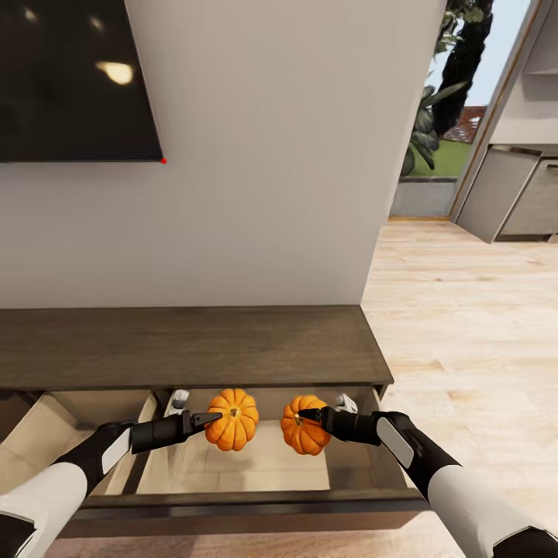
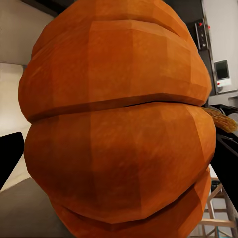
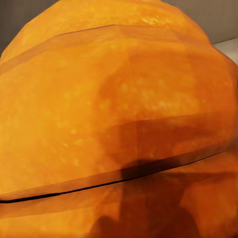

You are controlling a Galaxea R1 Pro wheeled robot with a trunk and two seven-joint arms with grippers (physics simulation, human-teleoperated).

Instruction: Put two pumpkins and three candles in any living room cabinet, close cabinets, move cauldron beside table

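Observation:
Two orange ribbed pumpkins hang over the open drawer (image 1: pixel 256 473) of the long dark-brown cabinet (image 1: pixel 186 345). My left gripper (image 1: pixel 208 420) is shut on the left pumpkin (image 1: pixel 232 419), whose ribs loom close in the left wrist view (image 2: pixel 119 124). My right gripper (image 1: pixel 310 415) is shut on the right pumpkin (image 1: pixel 304 425), seen very close in the right wrist view (image 3: pixel 114 119). Both pumpkins sit side by side above the drawer's pale interior. Candles, cauldron and table are out of view.
A black TV screen (image 1: pixel 74 77) hangs on the white wall above the cabinet. Another open drawer compartment (image 1: pixel 70 434) lies to the left. Wooden floor (image 1: pixel 465 310) stretches to the right toward grey kitchen units (image 1: pixel 515 194) and a glass door.

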